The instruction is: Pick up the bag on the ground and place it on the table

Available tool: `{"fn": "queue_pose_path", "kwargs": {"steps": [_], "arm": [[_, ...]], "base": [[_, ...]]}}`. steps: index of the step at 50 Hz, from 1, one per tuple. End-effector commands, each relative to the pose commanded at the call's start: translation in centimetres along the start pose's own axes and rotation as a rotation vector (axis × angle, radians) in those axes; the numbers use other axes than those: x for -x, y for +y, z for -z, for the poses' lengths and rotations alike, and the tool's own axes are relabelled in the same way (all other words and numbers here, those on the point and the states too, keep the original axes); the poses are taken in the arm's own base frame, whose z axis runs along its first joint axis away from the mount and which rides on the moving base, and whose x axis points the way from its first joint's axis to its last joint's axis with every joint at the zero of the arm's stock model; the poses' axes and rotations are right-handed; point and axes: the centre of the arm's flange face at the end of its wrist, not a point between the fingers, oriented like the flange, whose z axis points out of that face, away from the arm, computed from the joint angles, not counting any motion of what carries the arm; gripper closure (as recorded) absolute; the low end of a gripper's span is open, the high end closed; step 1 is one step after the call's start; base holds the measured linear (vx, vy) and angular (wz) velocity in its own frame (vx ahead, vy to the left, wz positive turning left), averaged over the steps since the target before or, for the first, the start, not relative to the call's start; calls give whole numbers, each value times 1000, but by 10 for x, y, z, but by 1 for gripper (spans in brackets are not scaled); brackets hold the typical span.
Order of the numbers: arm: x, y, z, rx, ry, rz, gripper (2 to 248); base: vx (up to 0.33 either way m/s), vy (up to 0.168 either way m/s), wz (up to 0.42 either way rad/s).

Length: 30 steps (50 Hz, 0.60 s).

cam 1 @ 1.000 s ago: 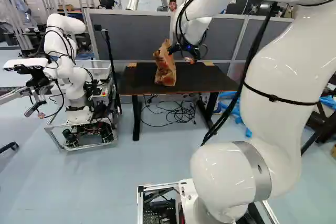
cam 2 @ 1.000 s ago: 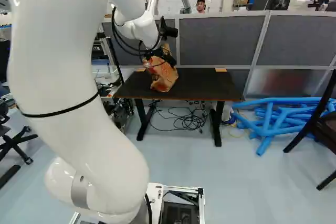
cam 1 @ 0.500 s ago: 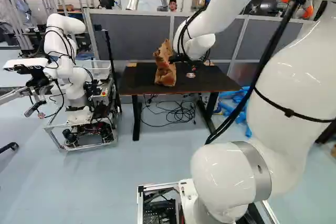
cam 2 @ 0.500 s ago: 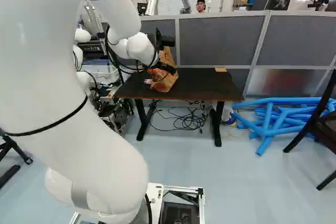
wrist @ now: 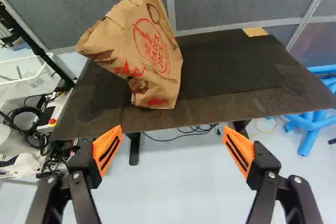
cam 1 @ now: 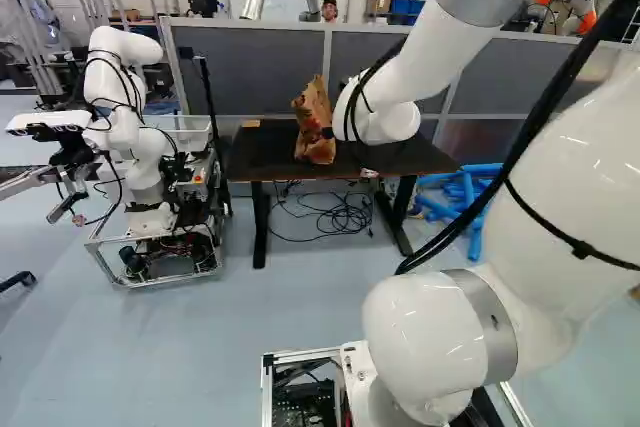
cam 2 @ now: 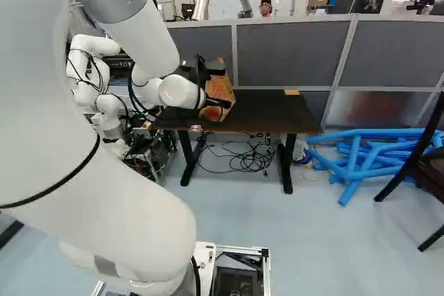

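Standing on the table [wrist: 236, 72], left of its middle, the paper bag [wrist: 152, 51] is clear of the open gripper [cam 2: 220, 102].

Bag: brown paper, creased, upper part tapering to a slanted peak and leaning left, faces printed in red and dark brown, base resting on the tabletop near its front edge. Gripper: black fingers set wide apart, nothing between them, orange pads [wrist: 108, 148] wedge-shaped and slotted; bag ahead of them, untouched. Table: dark top with a fine mesh-like texture, brownish near edge, straight black legs; thin black cables [cam 1: 345, 215] looped loosely on the floor below. Far side: grey panels [cam 2: 291, 53] in pale, straight framing. Right: smooth blue tubes [cam 2: 357, 161], round in section, piled crosswise on the floor.
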Motion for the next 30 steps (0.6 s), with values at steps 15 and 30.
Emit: {"fn": "queue_pose_path", "kwargs": {"steps": [15, 30], "arm": [[36, 3, 20, -12, 64, 38, 3], [66, 5, 37, -21, 117, 68, 3]], "base": [[0, 0, 0], [0, 0, 0]]}}
